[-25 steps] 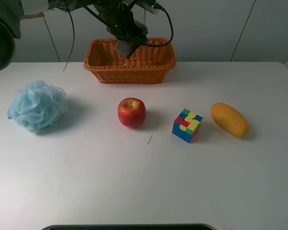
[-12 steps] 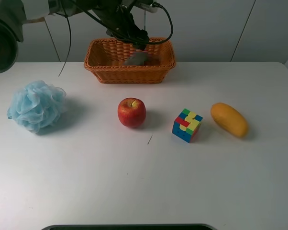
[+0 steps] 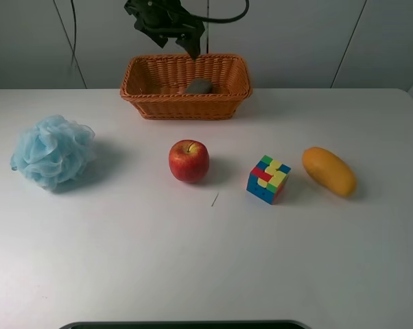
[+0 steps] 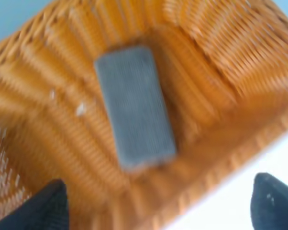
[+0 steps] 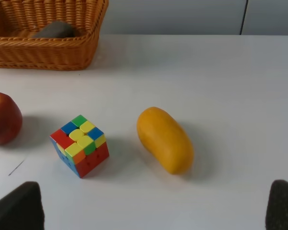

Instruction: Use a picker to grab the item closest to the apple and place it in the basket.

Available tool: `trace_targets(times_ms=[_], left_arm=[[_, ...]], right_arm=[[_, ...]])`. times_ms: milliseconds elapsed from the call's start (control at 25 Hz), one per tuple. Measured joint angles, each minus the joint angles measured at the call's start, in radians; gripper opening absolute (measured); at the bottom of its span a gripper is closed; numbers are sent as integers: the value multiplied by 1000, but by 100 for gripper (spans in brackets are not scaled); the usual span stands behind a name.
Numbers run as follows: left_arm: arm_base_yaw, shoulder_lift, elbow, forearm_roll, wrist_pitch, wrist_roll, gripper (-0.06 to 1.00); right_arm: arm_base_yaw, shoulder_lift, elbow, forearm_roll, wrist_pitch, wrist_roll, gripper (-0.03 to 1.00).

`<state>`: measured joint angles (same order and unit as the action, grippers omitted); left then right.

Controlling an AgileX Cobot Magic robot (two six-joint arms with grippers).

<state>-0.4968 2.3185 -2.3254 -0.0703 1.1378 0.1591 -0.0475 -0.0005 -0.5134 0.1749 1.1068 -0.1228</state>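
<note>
A grey flat block (image 3: 199, 86) lies inside the orange wicker basket (image 3: 140, 94) at the table's back. In the left wrist view the block (image 4: 134, 105) rests on the basket floor (image 4: 201, 81). My left gripper (image 3: 172, 26) hangs open and empty above the basket; its dark fingertips (image 4: 43, 206) show far apart. A red apple (image 3: 189, 160) sits mid-table, with a multicoloured cube (image 3: 268, 179) to its right. My right gripper is open over the table's right side; its fingertips (image 5: 17, 206) flank the cube (image 5: 80, 145) and the mango (image 5: 165, 139).
A light blue bath pouf (image 3: 52, 151) lies at the left. A yellow mango (image 3: 328, 171) lies at the right. A small dark mark (image 3: 214, 199) is on the white table in front of the apple.
My left gripper released the grey block, which dropped into the basket. The gripper then rose and moved back above the basket.
</note>
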Motion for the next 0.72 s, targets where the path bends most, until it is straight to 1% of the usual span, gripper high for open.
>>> trace_targets(times_ms=[80,160,280,520,720], left_arm=[[0,-52,0,7,55,2,73],[0,-105,18,9,66,4,73],[0,-205,88,14,72,6,73],[0,-480,327,4,77,8,73],[0,-759,584,0,80,8,73]], right_arm=[[0,0,0,0,0,0,70],[0,0,0,0,0,0,70],[0,0,0,0,0,0,70],[0,0,0,0,0,0,70],[0,0,0,0,0,0,70]])
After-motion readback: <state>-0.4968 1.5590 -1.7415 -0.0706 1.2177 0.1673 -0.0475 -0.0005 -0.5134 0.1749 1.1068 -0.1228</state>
